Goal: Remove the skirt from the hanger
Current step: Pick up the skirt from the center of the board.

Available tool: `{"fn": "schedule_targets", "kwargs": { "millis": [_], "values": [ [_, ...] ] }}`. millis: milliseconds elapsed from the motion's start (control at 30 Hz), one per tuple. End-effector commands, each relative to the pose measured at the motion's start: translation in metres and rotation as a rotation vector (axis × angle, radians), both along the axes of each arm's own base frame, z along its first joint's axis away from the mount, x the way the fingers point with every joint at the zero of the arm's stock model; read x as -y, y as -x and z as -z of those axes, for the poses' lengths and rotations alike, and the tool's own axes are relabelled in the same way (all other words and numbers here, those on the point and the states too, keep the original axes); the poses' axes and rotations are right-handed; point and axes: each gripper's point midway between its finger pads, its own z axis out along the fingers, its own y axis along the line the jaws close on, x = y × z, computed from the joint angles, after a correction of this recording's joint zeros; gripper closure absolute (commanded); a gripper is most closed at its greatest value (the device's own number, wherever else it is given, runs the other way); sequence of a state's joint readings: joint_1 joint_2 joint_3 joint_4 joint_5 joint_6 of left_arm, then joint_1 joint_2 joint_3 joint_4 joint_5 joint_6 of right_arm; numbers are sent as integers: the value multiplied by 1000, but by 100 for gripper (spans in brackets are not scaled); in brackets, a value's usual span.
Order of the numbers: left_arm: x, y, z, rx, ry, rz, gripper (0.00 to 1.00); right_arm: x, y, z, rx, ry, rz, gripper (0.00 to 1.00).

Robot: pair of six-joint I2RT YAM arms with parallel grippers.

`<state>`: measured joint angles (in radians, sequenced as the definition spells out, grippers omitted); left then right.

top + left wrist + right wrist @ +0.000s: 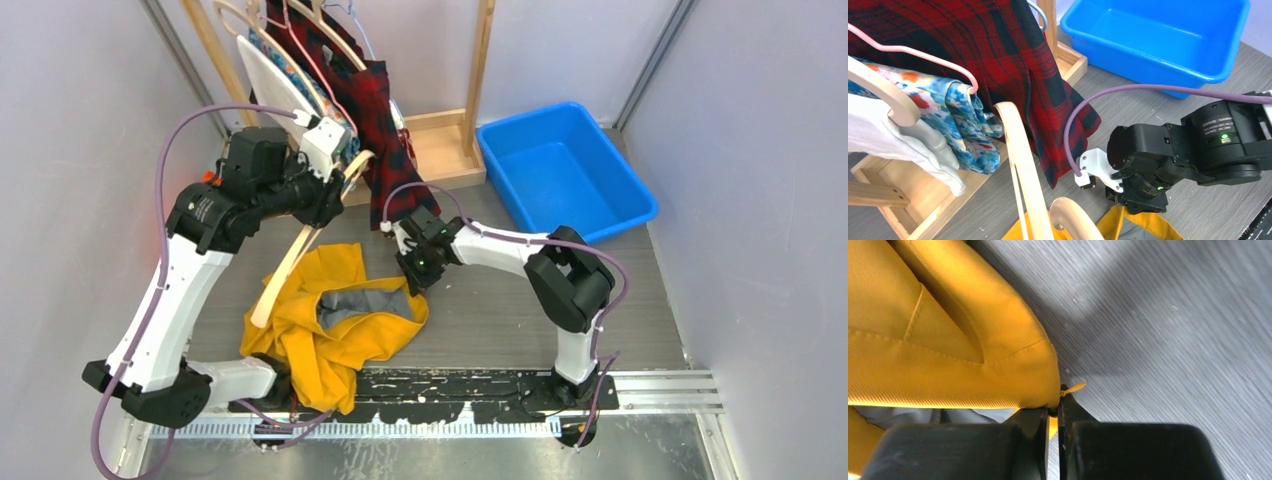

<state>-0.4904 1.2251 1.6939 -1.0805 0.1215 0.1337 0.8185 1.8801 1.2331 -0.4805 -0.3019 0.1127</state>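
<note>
Skirt (300,345) lies rumpled on the table (500,320) (yellow, grey lining showing), its edge pinched in the right gripper (1054,412). Left gripper (325,205) clamps the tilted wooden hanger (285,270).

1. The left arm (165,300) has smooth white link shells and rounded black joint housings.
2. The right arm (500,245) is built alike, with a white forearm shell and a bulky black elbow housing.
3. A lilac cable (170,150) loops along the left arm. Another runs on the right arm into a white plug bracket (1095,167).
4. The right wrist housing (1220,150) is black, with small white printing too fine to read and a green light (1224,136).
5. The right end effector (1054,412) has flat black fingers (1030,427).
6. A white block (322,135) caps the left wrist.
</note>
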Motion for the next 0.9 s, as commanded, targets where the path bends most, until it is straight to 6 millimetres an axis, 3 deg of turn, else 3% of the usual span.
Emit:
{"fn": "schedule_targets", "kwargs": {
  "millis": [0, 133, 267, 400, 467, 600, 733, 867],
  "values": [
    [-1, -4, -19, 78, 53, -24, 100, 29, -34, -66, 245, 57, 132, 99],
    [2, -5, -22, 91, 72, -20, 100, 81, -85, -155, 518, 92, 345, 99],
    [3, -5, -23, 100, 91, -25, 100, 139, -143, -262, 814, 75, 611, 99],
    [2, -7, -22, 117, 94, -33, 100, 176, -185, -369, 1109, 27, 817, 99],
    [-1, -7, -23, 128, 89, -39, 100, 189, -199, -412, 1217, -29, 913, 99],
    [-6, -6, -23, 149, 73, -51, 100, 214, -211, -489, 1430, -96, 1055, 99],
    [-11, -5, -24, 162, 63, -62, 100, 248, -209, -559, 1590, -164, 1174, 99],
    [-12, -4, -22, 163, 66, -67, 100, 284, -205, -607, 1708, -179, 1269, 99]
  ]
}}
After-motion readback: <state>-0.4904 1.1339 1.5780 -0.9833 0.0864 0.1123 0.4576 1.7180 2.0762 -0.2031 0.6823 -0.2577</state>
